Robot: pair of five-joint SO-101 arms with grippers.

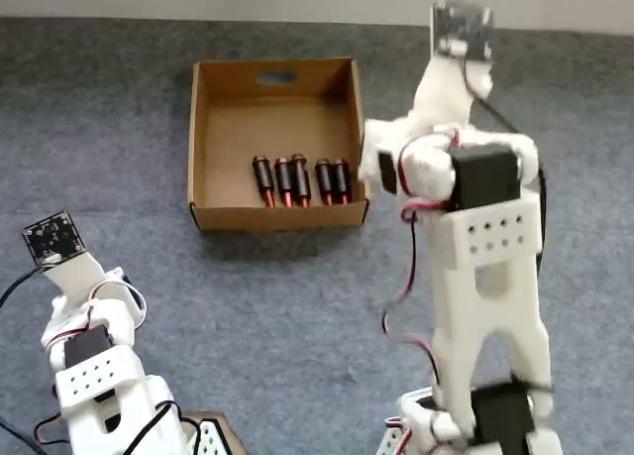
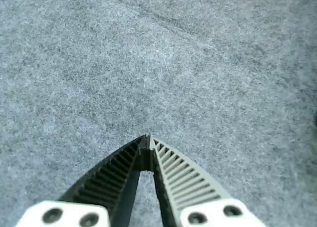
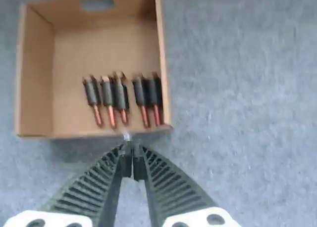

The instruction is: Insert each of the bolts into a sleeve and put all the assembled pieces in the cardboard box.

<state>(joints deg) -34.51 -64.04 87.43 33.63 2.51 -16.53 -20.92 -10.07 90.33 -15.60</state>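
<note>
We see our right gripper (image 3: 127, 149), fingers pressed together, close by the cardboard box (image 3: 34, 78). Five sleeved bolts (image 3: 120, 96) lie side by side inside, along its near wall, toward the right. Our left gripper (image 2: 147, 141), fingers also together, hangs over grey carpet (image 2: 198, 64).

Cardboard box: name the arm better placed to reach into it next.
Right. The right pincer, shut, sits at the cardboard box's near wall, with the assembled pieces just beyond. The left pincer, also shut, is over bare carpet, well away from the box.
</note>
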